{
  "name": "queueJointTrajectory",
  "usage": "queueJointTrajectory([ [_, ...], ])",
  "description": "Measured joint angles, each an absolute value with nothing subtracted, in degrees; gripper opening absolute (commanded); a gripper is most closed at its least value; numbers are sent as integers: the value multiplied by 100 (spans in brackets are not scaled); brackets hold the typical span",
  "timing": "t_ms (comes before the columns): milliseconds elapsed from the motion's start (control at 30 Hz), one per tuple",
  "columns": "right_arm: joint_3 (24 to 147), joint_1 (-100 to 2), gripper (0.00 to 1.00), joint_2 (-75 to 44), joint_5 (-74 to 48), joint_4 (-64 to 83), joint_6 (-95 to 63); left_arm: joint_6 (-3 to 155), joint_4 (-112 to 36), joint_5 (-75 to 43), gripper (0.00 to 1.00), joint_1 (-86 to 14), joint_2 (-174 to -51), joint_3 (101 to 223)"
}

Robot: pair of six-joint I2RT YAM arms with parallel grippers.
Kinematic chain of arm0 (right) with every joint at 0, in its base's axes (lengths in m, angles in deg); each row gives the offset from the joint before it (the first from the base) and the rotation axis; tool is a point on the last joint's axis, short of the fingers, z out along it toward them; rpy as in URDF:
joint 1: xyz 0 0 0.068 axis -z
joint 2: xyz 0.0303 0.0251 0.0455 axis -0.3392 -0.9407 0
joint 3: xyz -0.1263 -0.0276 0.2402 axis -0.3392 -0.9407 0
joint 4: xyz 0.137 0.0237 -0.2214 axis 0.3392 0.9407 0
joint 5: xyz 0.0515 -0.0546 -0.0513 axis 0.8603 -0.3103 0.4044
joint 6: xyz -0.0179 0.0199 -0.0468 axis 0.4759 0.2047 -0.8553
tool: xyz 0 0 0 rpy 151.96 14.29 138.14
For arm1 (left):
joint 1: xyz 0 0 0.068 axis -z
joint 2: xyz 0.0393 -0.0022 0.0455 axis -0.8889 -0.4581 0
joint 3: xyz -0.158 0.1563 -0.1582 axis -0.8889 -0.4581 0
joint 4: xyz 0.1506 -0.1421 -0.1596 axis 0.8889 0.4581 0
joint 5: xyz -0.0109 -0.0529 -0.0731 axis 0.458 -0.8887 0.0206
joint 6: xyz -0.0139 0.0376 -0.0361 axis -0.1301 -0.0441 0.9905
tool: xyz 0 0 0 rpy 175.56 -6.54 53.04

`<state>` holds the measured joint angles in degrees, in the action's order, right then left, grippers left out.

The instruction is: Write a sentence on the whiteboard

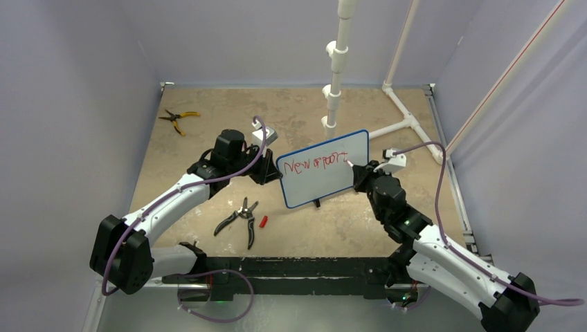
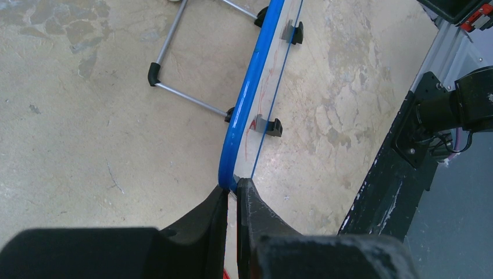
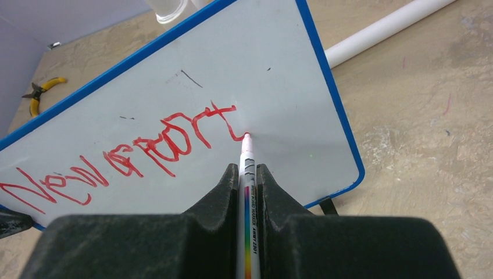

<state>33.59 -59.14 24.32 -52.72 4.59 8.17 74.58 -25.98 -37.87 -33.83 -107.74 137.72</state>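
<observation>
On the whiteboard (image 3: 279, 70), the red sentence (image 3: 174, 139) reads "New opport"; print on the marker (image 3: 248, 192) is illegible.

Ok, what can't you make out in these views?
Left wrist view: the small blue-framed whiteboard is edge-on, so its red handwritten sentence is unreadable.
Right wrist view: the right hand hides the sides of the white marker pen; its print is too small.
Top view: the small red object beside the black-handled pliers is too small to identify.
</observation>
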Motion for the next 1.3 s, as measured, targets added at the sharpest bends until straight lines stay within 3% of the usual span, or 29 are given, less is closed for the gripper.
queueJointTrajectory([
  [700,3586,-5914,0,2312,-5580,54,387,7458,-2593,-3785,0,-3383,-10774,13770],
  [1300,3543,-5914,0,2329,-5569,539,846,7458,-2596,-3787,0,-3383,-10774,13772],
])
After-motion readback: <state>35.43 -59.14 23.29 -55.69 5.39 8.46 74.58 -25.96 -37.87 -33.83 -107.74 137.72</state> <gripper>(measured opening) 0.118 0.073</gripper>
